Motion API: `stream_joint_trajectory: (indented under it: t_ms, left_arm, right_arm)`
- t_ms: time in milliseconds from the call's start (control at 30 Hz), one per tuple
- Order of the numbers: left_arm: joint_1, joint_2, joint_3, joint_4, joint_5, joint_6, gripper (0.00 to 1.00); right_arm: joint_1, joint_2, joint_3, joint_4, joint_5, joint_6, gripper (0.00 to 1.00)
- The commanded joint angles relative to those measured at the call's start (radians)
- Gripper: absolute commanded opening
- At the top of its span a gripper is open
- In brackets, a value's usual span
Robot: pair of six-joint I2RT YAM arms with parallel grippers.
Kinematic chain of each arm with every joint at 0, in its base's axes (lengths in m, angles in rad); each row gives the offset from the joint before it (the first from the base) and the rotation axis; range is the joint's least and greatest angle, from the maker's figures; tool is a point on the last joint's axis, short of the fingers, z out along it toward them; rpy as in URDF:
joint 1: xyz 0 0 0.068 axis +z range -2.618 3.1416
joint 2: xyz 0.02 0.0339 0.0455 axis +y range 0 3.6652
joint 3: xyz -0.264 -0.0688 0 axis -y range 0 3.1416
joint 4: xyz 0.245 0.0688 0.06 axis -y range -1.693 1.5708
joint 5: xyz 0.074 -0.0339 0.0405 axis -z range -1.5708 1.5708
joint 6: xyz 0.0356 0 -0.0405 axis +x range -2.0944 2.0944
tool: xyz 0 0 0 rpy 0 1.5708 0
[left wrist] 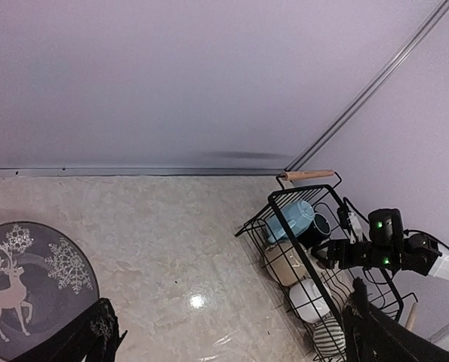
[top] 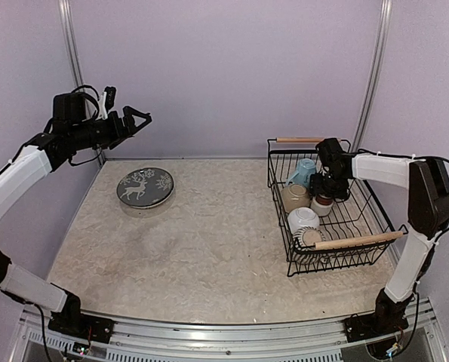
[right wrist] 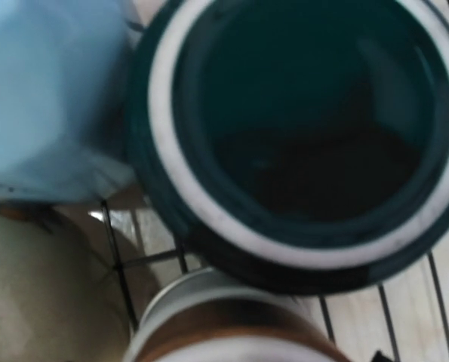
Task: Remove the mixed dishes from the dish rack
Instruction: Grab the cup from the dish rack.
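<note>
Your R pincer (top: 329,187) sits low inside the dish rack (top: 331,261) at the right of the desk (top: 209,249), just over the dark green mug (right wrist: 307,136); can't tell how far it's open or whether it grips. The light blue mug (right wrist: 43,83) & brown-white cup (right wrist: 224,324) crowd that mug. L pincer (top: 141,121) hangs wide open, empty, above the far-left corner. Desk is pale, mottled; lilac walls (top: 224,68) behind. The deer-pattern plate (top: 145,187) lies on desk, well apart from rack.
</note>
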Motion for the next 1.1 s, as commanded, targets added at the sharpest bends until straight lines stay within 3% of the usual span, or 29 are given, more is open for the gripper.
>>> stream_joint_trajectory:
  t_ms: [0, 267, 400, 733, 900, 1067]
  left_arm:
    - [0.012, 0.013, -0.001, 0.003, 0.021, -0.021, 0.99]
    - [0.02, 0.031, 0.014, -0.014, 0.035, -0.031, 0.99]
    - [0.018, 0.037, 0.016, -0.014, 0.05, -0.04, 0.99]
    - [0.028, 0.091, 0.036, -0.017, 0.13, -0.103, 0.99]
    - [0.03, 0.092, 0.027, -0.005, 0.14, -0.108, 0.99]
    - [0.038, 0.108, 0.028, 0.009, 0.182, -0.135, 0.99]
  right_arm:
    - [-0.015, -0.007, -0.044, 0.074, 0.005, -0.005, 0.76]
    - [-0.018, -0.045, -0.06, 0.055, 0.0, -0.007, 0.52]
    - [-0.019, -0.132, -0.103, 0.049, -0.033, -0.005, 0.37]
    - [-0.017, -0.408, -0.276, 0.155, -0.177, -0.016, 0.16]
    - [-0.017, -0.479, -0.312, 0.134, -0.218, 0.0, 0.01]
    - [-0.018, -0.563, -0.339, 0.15, -0.246, 0.022, 0.0]
